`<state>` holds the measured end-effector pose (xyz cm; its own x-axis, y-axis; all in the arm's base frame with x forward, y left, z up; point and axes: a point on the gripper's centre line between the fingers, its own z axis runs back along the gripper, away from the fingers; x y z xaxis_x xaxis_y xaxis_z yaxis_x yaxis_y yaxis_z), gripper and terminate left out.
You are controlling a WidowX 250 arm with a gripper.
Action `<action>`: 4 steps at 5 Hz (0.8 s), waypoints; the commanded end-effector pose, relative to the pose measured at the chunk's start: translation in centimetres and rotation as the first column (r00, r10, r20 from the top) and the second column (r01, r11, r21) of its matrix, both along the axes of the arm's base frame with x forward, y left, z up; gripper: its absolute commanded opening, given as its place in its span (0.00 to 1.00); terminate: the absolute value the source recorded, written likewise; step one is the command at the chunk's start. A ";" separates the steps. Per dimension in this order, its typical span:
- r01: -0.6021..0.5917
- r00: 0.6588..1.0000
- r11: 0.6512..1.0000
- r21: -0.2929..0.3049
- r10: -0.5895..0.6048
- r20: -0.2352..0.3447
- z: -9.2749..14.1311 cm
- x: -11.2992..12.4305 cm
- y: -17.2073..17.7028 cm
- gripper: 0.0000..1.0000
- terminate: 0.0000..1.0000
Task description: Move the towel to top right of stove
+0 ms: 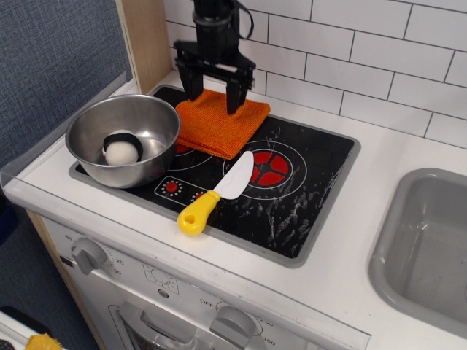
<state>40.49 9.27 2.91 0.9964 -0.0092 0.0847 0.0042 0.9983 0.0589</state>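
Observation:
The orange towel point(219, 125) lies folded on the back left part of the black stove point(292, 182), its left edge next to the steel bowl point(122, 138). My gripper point(214, 98) hangs over the towel's back edge with its two black fingers spread wide, one at the towel's back left corner, the other near its back middle. The fingertips are at or just above the cloth. Nothing is held.
The steel bowl on the stove's left holds a white ball with a black ring point(122, 149). A toy knife with a yellow handle point(217, 192) lies on the stove's front middle. A grey sink point(430, 248) is at the right. A white tiled wall point(365, 51) runs behind.

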 end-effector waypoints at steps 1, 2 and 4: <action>0.005 0.999 1.000 0.019 -0.006 0.031 -0.6 1.5 0.3 1.00 0.00; 0.045 0.999 0.998 -0.032 -0.044 0.027 -1.0 1.4 -1.6 1.00 0.00; 0.206 0.977 0.977 -0.056 -0.202 0.065 -0.1 1.2 -9.4 1.00 0.00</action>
